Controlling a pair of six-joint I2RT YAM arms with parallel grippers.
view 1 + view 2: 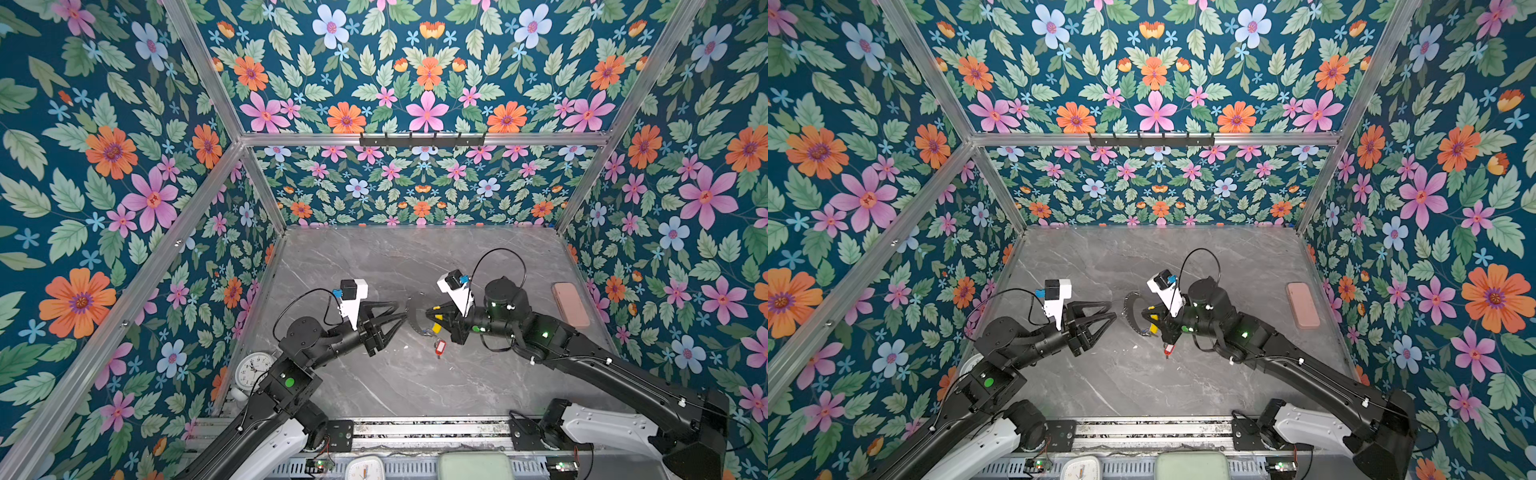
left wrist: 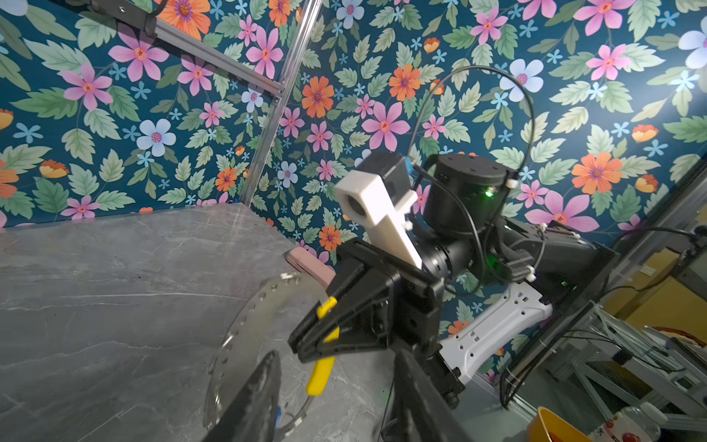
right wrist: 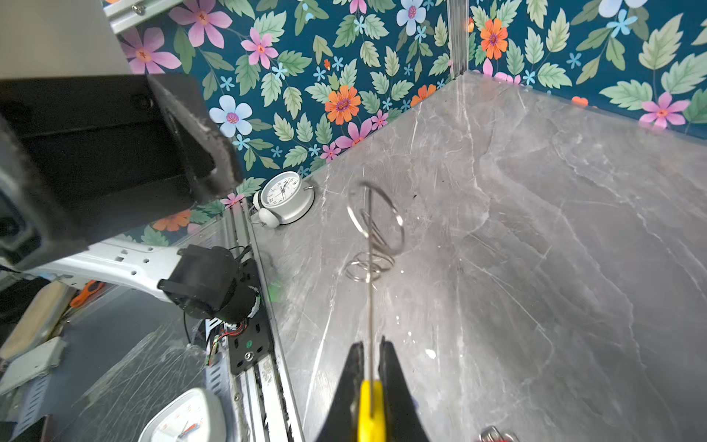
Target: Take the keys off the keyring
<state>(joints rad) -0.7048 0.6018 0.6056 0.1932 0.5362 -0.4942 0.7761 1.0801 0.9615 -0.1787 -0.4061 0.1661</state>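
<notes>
The right hand (image 1: 429, 315) is closed on the yellow section (image 3: 370, 405) of the keyring (image 1: 1128, 316); in the right wrist view its jaws pinch that section from both sides, and the keyring runs edge-on straight out ahead of the hand, held up off the tabletop (image 1: 415, 386); two bare loops (image 3: 377, 233) hang on the keyring's far part, well ahead of the right hand's tips. The left hand (image 1: 406, 311) points at the keyring from the opposite side, its tips just beside the dark rim; in both top views the tips look very near the rim, and whether they touch it cannot be told; in the left wrist view its fingers (image 2: 252, 398) stand part open with a clear gap between them, gripping nothing. The red key (image 1: 439, 346) appears to lie on the tabletop just beneath the right hand, apart from the keyring. A blue tag (image 1: 424, 331) shows at the keyring's lower end, close under the right hand's tips; it is too small to tell how it hangs. A white clock (image 3: 285, 195) sits well behind the left hand, at the tabletop's edge; a pink case (image 1: 570, 303) lies well behind the right hand, past its arm.
</notes>
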